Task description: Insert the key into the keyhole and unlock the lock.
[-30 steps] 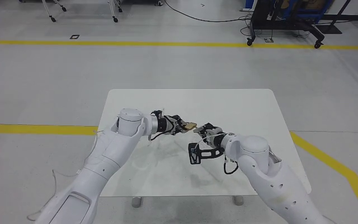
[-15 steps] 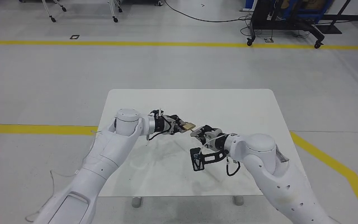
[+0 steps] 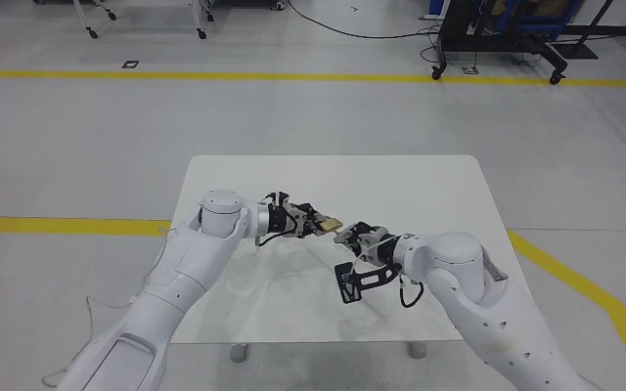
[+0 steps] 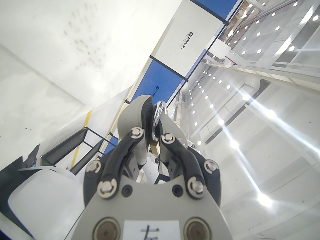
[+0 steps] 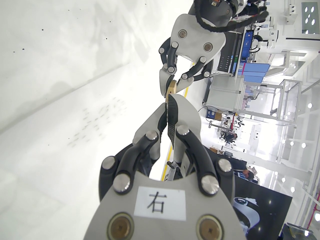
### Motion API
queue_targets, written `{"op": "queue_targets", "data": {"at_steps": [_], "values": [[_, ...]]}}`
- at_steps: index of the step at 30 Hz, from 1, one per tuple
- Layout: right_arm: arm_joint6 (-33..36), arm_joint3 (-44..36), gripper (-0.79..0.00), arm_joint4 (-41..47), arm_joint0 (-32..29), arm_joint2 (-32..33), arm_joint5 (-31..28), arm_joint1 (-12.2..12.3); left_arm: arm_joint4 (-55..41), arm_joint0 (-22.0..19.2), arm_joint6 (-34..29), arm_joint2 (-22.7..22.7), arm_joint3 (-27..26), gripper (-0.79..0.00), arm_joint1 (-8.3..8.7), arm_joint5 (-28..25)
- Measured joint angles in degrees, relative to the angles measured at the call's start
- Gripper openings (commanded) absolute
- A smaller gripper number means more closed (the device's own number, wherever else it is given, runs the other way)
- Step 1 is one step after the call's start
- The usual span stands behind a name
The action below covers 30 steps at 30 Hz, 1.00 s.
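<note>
Over the last second the right arm's elbow has swung a little outward, and the right claw (image 3: pixel 349 233) has shifted slightly toward the counter's front edge. The left claw (image 3: pixel 324 223) has barely shifted. Both claws meet above the middle of the white counter (image 3: pixel 421 186), nearer its front edge than its back, with the lock held off the surface between them.

From the top view the lock is a small brass block at the left claw's tip, and the grip on it cannot be made out. The left wrist view shows the grip: both fingers are clenched on the lock's silver shackle (image 4: pixel 160 106), which sticks out past the fingertips, and a bit of the brass body (image 4: pixel 154 148) sits deeper between them.

The right wrist view shows the meeting from the other side. The right claw is clenched, its ribbed pads (image 5: pixel 172 116) pressed flat together, and whatever lies between them is hidden. Its tips touch the end of the brass body, which the left claw holds from the opposite side. Whether anything has entered the keyhole cannot be told.
</note>
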Motion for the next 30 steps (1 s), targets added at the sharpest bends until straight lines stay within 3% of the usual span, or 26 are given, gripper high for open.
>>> {"op": "queue_targets", "data": {"at_steps": [15, 27, 29, 30], "values": [[2.1, 1.5, -0.785, 0.3, 1.5, -2.0, 0.6, 0.0, 0.4, -0.3, -1.2, 0.8, 0.0, -0.785, -0.04, -0.1], [8.2, 1.8, -0.785, -0.3, 2.4, -4.4, 1.6, -0.6, -0.4, -0.5, -2.1, 1.3, 0.3, -0.785, -0.20, 0.0], [8.6, 1.6, -0.342, 0.4, 2.4, -4.3, 1.5, -0.6, -0.5, -0.5, -2.0, 1.3, 0.4, -0.785, -0.20, -0.1], [8.8, 1.4, -0.074, 0.7, 2.4, -4.2, 1.4, -0.7, -0.6, -0.5, -2.0, 1.2, 0.5, -0.785, -0.20, -0.1]]}}
